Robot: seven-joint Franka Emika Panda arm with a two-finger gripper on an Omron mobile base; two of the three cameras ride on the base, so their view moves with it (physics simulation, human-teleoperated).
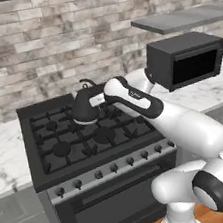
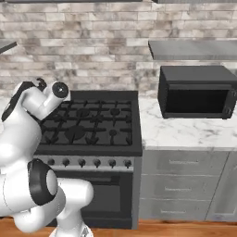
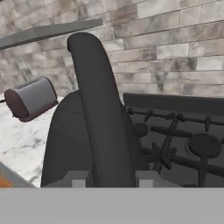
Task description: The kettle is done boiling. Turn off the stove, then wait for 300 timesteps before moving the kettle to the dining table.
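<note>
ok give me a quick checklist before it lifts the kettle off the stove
1. Gripper set on the handle: ok, a finger sits on each side of the bar in the hand view.
2. Fingers closed tight on the handle: ok, they look narrow against it.
3. Kettle resting on the stove: no, it is already lifted above the burners.
4. Burner under the kettle off: cannot tell, no flame shows, and the knobs are too small to read.
5. Way out clear: ok on the near side; the microwave stands off to the right, the toaster on the counter beyond.
</note>
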